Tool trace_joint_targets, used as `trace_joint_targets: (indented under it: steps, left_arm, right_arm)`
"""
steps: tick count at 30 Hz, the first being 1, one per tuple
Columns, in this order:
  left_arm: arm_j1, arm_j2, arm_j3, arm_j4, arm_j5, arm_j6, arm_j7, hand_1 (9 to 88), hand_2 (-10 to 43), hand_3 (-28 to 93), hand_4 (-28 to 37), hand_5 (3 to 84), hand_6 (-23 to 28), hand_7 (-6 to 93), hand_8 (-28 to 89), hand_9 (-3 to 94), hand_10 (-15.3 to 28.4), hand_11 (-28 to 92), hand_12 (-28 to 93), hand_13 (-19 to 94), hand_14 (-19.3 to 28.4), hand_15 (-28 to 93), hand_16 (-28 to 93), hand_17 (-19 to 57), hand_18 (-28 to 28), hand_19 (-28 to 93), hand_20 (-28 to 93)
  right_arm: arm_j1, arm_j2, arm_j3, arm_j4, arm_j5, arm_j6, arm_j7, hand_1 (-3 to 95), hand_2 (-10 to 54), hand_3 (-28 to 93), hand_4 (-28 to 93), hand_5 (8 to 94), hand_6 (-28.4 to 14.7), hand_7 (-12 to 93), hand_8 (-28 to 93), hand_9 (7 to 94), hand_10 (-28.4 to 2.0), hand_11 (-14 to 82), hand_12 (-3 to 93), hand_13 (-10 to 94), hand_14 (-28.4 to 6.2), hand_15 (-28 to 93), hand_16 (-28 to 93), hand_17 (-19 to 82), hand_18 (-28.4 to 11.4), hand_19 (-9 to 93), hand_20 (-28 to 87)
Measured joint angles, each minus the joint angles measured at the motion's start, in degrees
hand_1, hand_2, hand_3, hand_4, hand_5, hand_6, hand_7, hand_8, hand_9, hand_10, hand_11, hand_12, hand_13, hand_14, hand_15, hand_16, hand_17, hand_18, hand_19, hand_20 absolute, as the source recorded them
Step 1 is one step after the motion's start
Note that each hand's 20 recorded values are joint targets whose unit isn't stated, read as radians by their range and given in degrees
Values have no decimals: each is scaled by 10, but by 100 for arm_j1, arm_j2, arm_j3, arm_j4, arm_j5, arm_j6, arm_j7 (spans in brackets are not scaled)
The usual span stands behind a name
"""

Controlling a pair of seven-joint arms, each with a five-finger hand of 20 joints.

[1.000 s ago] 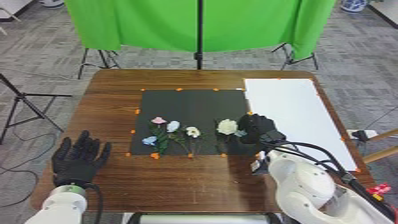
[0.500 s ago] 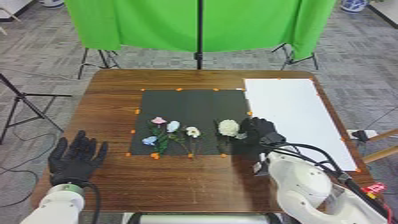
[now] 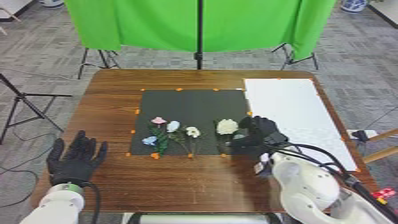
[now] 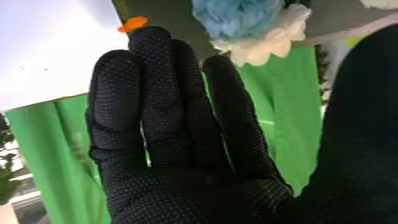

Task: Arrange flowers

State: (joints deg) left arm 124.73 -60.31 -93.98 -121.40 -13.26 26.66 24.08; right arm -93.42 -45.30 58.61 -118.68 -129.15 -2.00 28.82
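Black fabric-gloved right hand [image 3: 259, 134] noted beside the round white flower [image 3: 227, 126] (fingers straight, nearly together); black fabric-gloved left hand [image 3: 74, 166], fingers spread.

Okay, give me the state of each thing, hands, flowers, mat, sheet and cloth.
Left hand: open, fingers spread
Right hand: open, fingers straight
Large white flower: lying on the mat
Pink flower: lying on the mat
Blue flower near it: lying
Second blue flower: in bloom
Smaller white flower: lying
Mat: flat
White sheet: flat
Green cloth: hanging in folds
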Motion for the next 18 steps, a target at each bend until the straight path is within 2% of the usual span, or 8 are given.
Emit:
trace_joint_targets:
  steps: [3, 4, 6, 8, 11, 13, 15, 18]
  left_arm:
    - [8, 0, -18, -2, 28, 2, -13, 245, 157, 728, -283, 526, 75, 416, -176, 483, 162, 581, 274, 380, 181, 751, -17, -16, 163, 484, 325]
    - [14, 0, -24, -3, 50, 2, -16, 246, 156, 729, -283, 525, 74, 415, -175, 481, 163, 579, 273, 378, 181, 749, -18, -17, 163, 483, 324]
    - [28, 1, -29, -3, 132, 2, -24, 246, 154, 732, -283, 526, 74, 391, -171, 486, 160, 541, 255, 378, 173, 712, -26, -16, 164, 476, 317]
    - [44, 8, -30, -3, 301, -11, -33, 247, 151, 733, -283, 530, 74, 337, -145, 507, 159, 474, 222, 400, 164, 633, -23, -14, 163, 468, 301]
    - [78, 42, -31, -1, 643, -86, -34, 251, 142, 736, -283, 534, 76, 254, -121, 517, 148, 359, 182, 416, 154, 500, -30, -12, 156, 440, 268]
    - [115, 93, -50, 3, 850, -233, -28, 250, 138, 740, -283, 526, 75, 221, -112, 505, 147, 308, 169, 396, 147, 436, -40, -13, 153, 427, 250]
    - [156, 157, -97, 6, 1006, -473, -15, 239, 120, 740, -283, 512, 77, 190, -105, 470, 149, 268, 157, 337, 135, 381, -51, -22, 147, 401, 230]
    - [193, 244, -186, 28, 1189, -827, -4, 214, 101, 747, -283, 466, 73, 138, -92, 374, 142, 193, 121, 230, 105, 269, -69, -34, 125, 328, 185]
  right_arm:
    - [-95, 15, 87, -90, 12, 97, -1, 310, -95, 405, -241, 539, -79, 100, -85, 590, -202, 192, 211, 573, -161, 536, 206, 355, -236, 818, 275]
    - [-113, 16, 112, -113, 16, 145, -1, 250, -77, 472, -245, 535, -79, 99, -83, 585, -208, 185, 209, 564, -166, 538, 203, 353, -237, 818, 274]
    - [-143, 13, 186, -154, 43, 279, -1, 156, 9, 571, -250, 534, -81, 99, -80, 578, -215, 176, 207, 555, -174, 538, 197, 351, -237, 809, 263]
    - [-178, 3, 322, -172, 158, 532, -13, 145, 82, 636, -258, 546, -79, 113, -83, 586, -216, 183, 204, 557, -175, 532, 188, 353, -229, 759, 228]
    - [-196, -8, 553, -101, 732, 1344, -302, 154, 118, 681, -276, 530, -70, 135, -94, 560, -205, 177, 196, 514, -167, 466, 171, 296, -209, 635, 181]
    - [-196, -42, 737, 44, 1390, 2071, -842, 149, 123, 705, -281, 504, -61, 141, -98, 513, -194, 147, 184, 457, -162, 409, 162, 246, -206, 566, 169]
    - [-217, -125, 1039, 185, 2149, 2579, -1560, 153, 119, 725, -280, 460, -51, 140, -100, 455, -190, 106, 173, 389, -161, 342, 161, 205, -198, 493, 160]
    - [-333, -353, 1745, 206, 2996, 2569, -2293, 151, 111, 732, -275, 395, -44, 117, -90, 377, -182, 51, 161, 308, -165, 232, 181, 156, -194, 386, 164]
